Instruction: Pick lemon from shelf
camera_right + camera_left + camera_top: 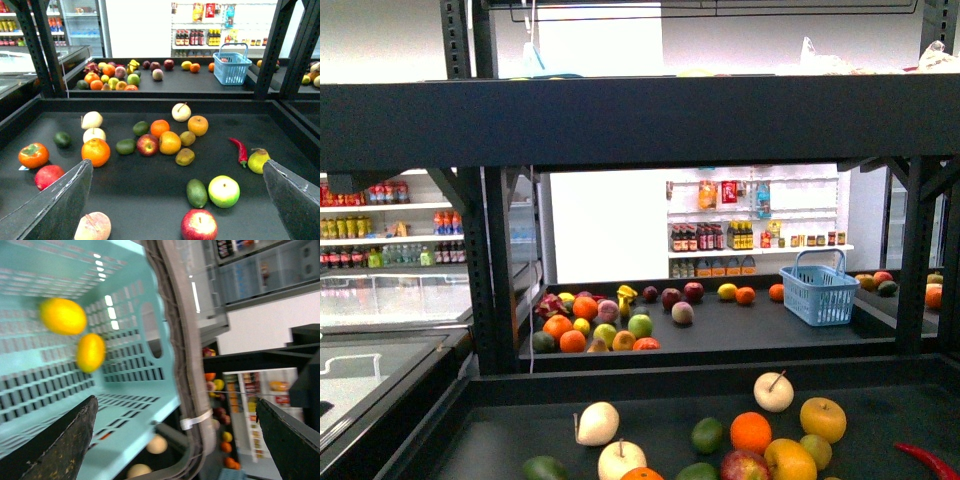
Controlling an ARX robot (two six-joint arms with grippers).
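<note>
The right claw (175, 200) hangs with its two dark fingers spread wide apart and nothing between them, over the near board of the black metal shelf (150, 197). That board is flat, matte and dark, walled by a low raised lip with hole-punched uprights at the corners, and the stretch directly under the claw has fruit on it. Ahead of the claw lies a loose cluster: an orange (95, 152), a red apple (148, 144), a smooth deep-yellow round fruit (170, 142), a pale round fruit with a stalk (181, 112), and off to one side a glossy red chili (240, 150). Closer in sit a green-yellow apple (223, 191) and a dark avocado (196, 193). The left claw (175, 440) is likewise spread open and empty, poised at the mouth of a light-blue slotted plastic basket (130, 365); inside, against the ribbed wall beyond the fingers, rest two smooth bright yellow ovals, the lemon (91, 352) and a second yellow fruit (63, 316) just beside it, both blurred. In the front view neither claw shows, and a heavy crossbeam (640, 120) spans overhead.
</note>
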